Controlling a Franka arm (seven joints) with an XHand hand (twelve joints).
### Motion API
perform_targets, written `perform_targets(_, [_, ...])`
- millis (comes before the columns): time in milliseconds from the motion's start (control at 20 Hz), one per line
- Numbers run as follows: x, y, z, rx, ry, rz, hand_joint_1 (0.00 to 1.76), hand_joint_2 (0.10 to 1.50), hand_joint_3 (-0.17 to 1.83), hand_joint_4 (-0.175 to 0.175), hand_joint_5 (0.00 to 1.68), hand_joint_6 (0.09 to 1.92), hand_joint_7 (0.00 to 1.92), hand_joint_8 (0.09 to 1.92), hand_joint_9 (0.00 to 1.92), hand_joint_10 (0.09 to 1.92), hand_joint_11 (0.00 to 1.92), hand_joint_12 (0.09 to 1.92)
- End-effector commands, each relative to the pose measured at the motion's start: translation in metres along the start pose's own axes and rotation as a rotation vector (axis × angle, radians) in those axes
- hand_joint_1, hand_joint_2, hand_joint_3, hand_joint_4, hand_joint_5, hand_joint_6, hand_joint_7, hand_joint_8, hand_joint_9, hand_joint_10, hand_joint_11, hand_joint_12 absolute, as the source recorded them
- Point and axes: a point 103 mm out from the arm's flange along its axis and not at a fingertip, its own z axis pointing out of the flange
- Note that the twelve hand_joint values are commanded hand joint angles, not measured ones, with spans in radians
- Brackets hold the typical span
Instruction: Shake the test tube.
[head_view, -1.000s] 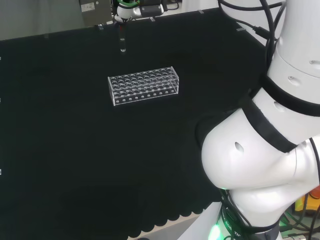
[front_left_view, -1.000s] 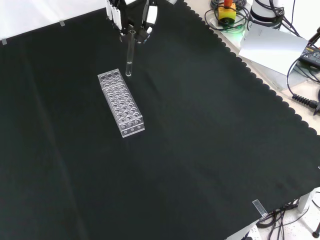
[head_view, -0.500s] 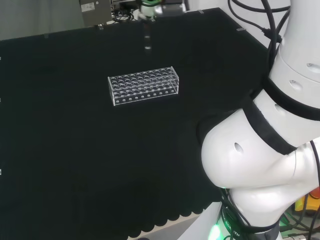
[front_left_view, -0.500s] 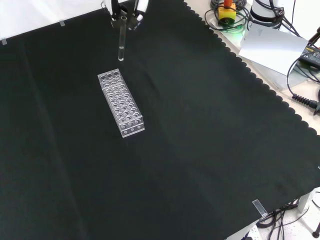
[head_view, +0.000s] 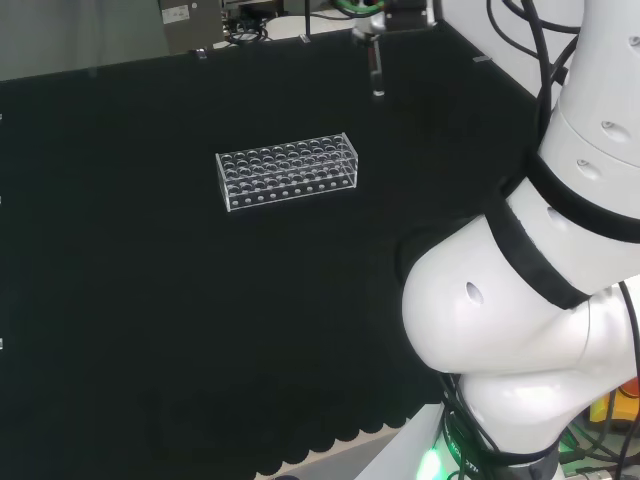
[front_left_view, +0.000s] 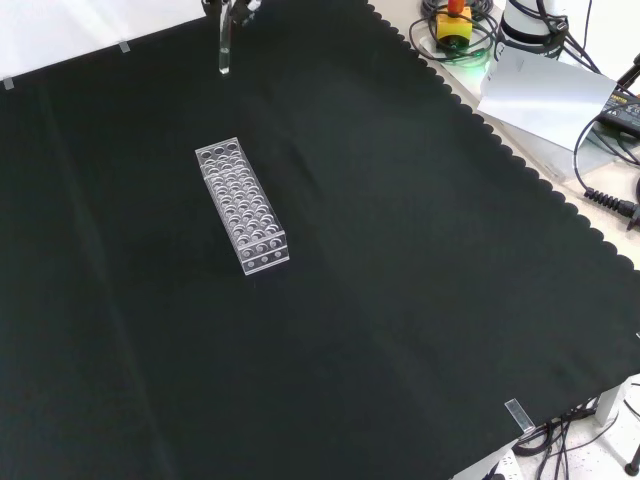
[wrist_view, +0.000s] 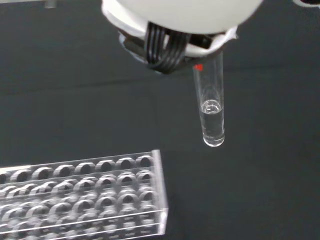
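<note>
Hanging upright above the cloth (front_left_view: 400, 250), beyond the rack (front_left_view: 241, 206), the test tube (wrist_view: 211, 107) looks light, slick and breakable, so the hand (wrist_view: 175, 20) best grips its top, though I cannot tell how its fingers sit.

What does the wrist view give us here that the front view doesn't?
Wrist view: a little clear liquid sits at the bottom of the test tube, level visible; the tube hangs upright, off the test tube rack.
Front view: the whole rack on the black cloth, and the bench edge with cables and a white sheet at the right.
Both: the tube held from above, clear of the rack, whose holes look vacant.
</note>
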Motion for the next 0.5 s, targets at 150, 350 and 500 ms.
perform_targets(150, [-0.009, 0.002, -0.002, -0.004, -0.004, 0.020, 1.33, 0.71, 0.52, -0.175, 1.42, 0.09, 1.39, 0.67, 1.60, 0.60, 1.30, 0.86])
perform_targets(350, [0.013, 0.000, -0.001, 0.000, 0.024, -0.022, 1.33, 0.70, 0.53, -0.175, 1.42, 0.09, 1.40, 0.67, 1.60, 0.60, 1.30, 0.86])
perform_targets(500, [0.041, -0.002, -0.001, 0.003, 0.060, -0.079, 1.33, 0.70, 0.53, -0.175, 1.42, 0.09, 1.40, 0.67, 1.60, 0.60, 1.30, 0.86])
